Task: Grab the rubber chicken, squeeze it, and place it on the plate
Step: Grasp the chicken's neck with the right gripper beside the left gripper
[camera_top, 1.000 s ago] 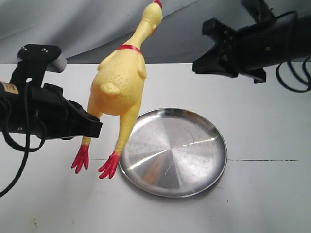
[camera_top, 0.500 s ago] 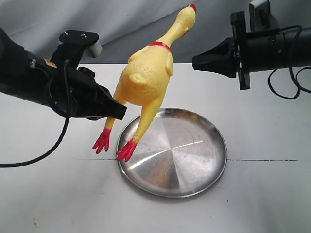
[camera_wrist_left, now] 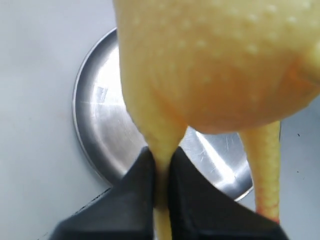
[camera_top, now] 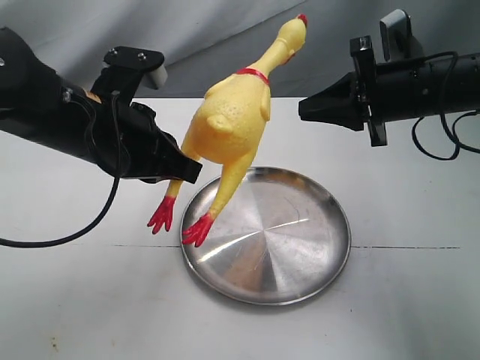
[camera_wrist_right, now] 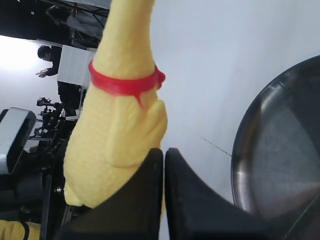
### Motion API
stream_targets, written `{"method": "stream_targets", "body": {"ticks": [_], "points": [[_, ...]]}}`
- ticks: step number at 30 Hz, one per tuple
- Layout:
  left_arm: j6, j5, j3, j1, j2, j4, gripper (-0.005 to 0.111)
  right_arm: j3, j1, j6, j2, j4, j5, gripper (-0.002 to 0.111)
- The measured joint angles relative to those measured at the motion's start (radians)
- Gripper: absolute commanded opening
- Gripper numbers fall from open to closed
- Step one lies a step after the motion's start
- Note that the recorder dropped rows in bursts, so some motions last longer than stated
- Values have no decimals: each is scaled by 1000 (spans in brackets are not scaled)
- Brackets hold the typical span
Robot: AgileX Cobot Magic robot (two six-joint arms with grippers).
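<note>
The yellow rubber chicken (camera_top: 229, 127) hangs in the air, head up and to the right, red feet dangling over the left rim of the silver plate (camera_top: 300, 247). My left gripper (camera_top: 189, 171) is shut on one of its thin legs; in the left wrist view the leg (camera_wrist_left: 161, 150) is pinched between the black fingers (camera_wrist_left: 137, 185), with the plate (camera_wrist_left: 100, 120) below. My right gripper (camera_top: 304, 109) is shut and empty, pointing at the chicken's body from the right, a short gap away. The right wrist view shows the chicken's red collar (camera_wrist_right: 125, 82) beyond the closed tips (camera_wrist_right: 163, 152).
The plate lies on a white table (camera_top: 420, 300) with a thin dark seam line across it. A grey cloth backdrop (camera_top: 187, 30) hangs behind. Black cables (camera_top: 67, 236) trail from both arms.
The left arm has carried the chicken to the right, so its feet now hang over the plate's left rim. The right gripper has turned and levelled, pointing at the chicken.
</note>
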Motion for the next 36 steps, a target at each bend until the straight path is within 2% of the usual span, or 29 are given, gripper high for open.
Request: {"method": "stream_targets", "body": {"ticks": [2, 5, 6, 7, 8, 14, 19, 25, 29, 36], "points": [[0, 2, 0, 0, 9, 0, 0, 0, 0, 0, 0, -2, 0, 24], [0, 5, 0, 0, 21, 0, 0, 0, 0, 0, 0, -8, 0, 52], [0, 5, 0, 0, 24, 0, 0, 0, 0, 0, 0, -8, 0, 74], [0, 5, 0, 0, 26, 0, 0, 0, 0, -1, 0, -9, -2, 86], [0, 9, 0, 0, 26, 0, 0, 0, 0, -1, 0, -10, -2, 105], [6, 26, 0, 0, 26, 0, 0, 0, 39, 56, 0, -12, -22, 105], [62, 34, 0, 0, 26, -72, 0, 0, 104, 60, 3, 1, -32, 105], [121, 76, 0, 0, 26, -166, 0, 0, 103, -33, 103, 176, 28, 105], [163, 88, 0, 0, 24, -226, 0, 0, 103, -84, 125, 200, 28, 105], [173, 96, -28, 0, 14, -227, 0, -2, 120, -104, 128, 251, 30, 105]]}}
